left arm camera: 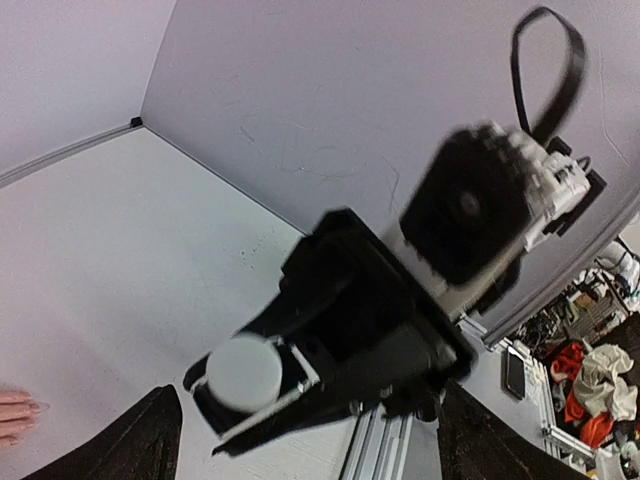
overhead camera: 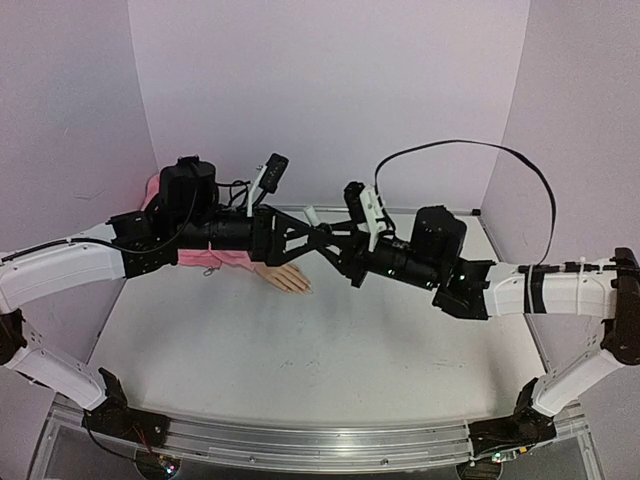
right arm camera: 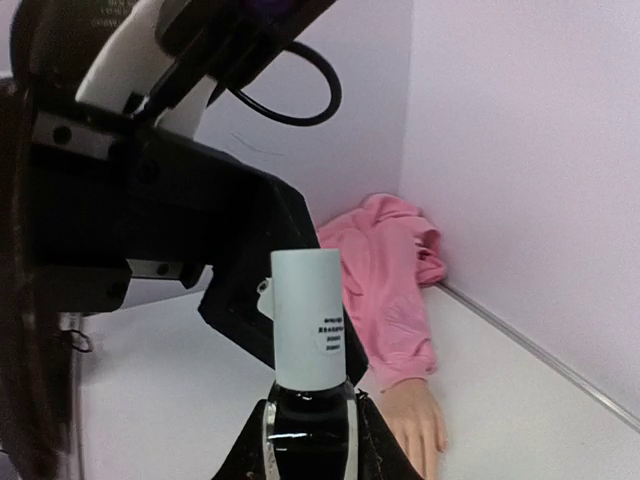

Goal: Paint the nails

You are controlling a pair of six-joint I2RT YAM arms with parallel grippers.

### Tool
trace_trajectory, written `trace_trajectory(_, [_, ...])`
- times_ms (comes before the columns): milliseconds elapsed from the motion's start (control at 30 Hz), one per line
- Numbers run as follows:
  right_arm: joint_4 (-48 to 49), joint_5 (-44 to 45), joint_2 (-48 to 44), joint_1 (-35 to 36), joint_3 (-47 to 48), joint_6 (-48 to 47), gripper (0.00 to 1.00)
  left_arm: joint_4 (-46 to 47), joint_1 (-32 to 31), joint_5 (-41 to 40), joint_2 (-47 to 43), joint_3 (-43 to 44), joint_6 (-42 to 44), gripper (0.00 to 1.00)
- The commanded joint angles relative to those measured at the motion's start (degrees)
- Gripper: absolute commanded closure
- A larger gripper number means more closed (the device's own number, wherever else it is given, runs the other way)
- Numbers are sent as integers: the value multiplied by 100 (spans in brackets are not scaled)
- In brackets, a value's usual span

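The beige mannequin hand (overhead camera: 286,279) lies palm down on the table, its pink sleeve (overhead camera: 214,258) running back to the left wall. Its fingertips (left arm camera: 14,410) show at the left edge of the left wrist view; the nails are too small to judge. Above it my right gripper (right arm camera: 308,452) is shut on a dark polish bottle (right arm camera: 308,425) with a tall white cap (right arm camera: 308,318). My left gripper (left arm camera: 310,455) faces that cap (left arm camera: 243,372) end-on, its fingers (left arm camera: 140,440) spread wide and open, not touching it. Both grippers meet in mid-air (overhead camera: 318,234).
Lilac walls close the table (overhead camera: 330,350) on three sides. The right arm's black cable (overhead camera: 500,150) loops up behind it. Clutter lies beyond the table's edge in the left wrist view (left arm camera: 590,380).
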Motion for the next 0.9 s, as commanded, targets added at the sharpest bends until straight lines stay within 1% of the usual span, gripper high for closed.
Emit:
trace_trajectory(0, [277, -3528, -395, -729, 131, 1030, 100, 60, -18, 519, -583, 57, 306, 8])
trace_trajectory(67, [295, -4590, -265, -907, 261, 1351, 100, 60, -16, 604, -630, 44, 300, 8])
trace_trajectory(100, [296, -4902, -181, -927, 353, 1486, 100, 60, -16, 627, -632, 46, 290, 8])
trace_trajectory(167, [315, -5330, -25, -925, 503, 1678, 100, 82, -16, 707, -597, 71, 252, 13])
trace_trajectory(333, [536, -5377, 187, -930, 567, 1986, 100, 242, -32, 1189, -394, 213, 220, 24])
trace_trajectory(367, [693, -5388, 204, -925, 556, 2131, 100, 251, -33, 1240, -356, 231, 201, 27])
trace_trajectory(400, [840, -5396, 226, -929, 546, 2235, 100, 260, -38, 1300, -326, 238, 191, 32])
trace_trajectory(433, [944, -5398, 259, -933, 549, 2300, 100, 274, -41, 1329, -313, 247, 181, 35])
trace_trajectory(467, [987, -5398, 287, -928, 559, 2319, 100, 284, -48, 1359, -311, 250, 179, 42])
trace_trajectory(533, [999, -5335, 325, -925, 574, 2331, 100, 303, -59, 1370, -321, 260, 187, 50])
trace_trajectory(633, [1033, -5223, 346, -925, 569, 2349, 100, 315, -67, 1319, -330, 239, 197, 57])
trace_trajectory(733, [1034, -5130, 375, -931, 580, 2358, 100, 315, -68, 1232, -313, 215, 188, 66])
trace_trajectory(767, [1034, -5061, 368, -931, 568, 2343, 100, 315, -68, 1199, -302, 213, 180, 71])
trace_trajectory(833, [1013, -4875, 358, -928, 534, 2302, 100, 303, -68, 1049, -293, 197, 160, 85])
trace_trajectory(867, [992, -4757, 351, -932, 509, 2279, 100, 305, -68, 921, -281, 193, 135, 88])
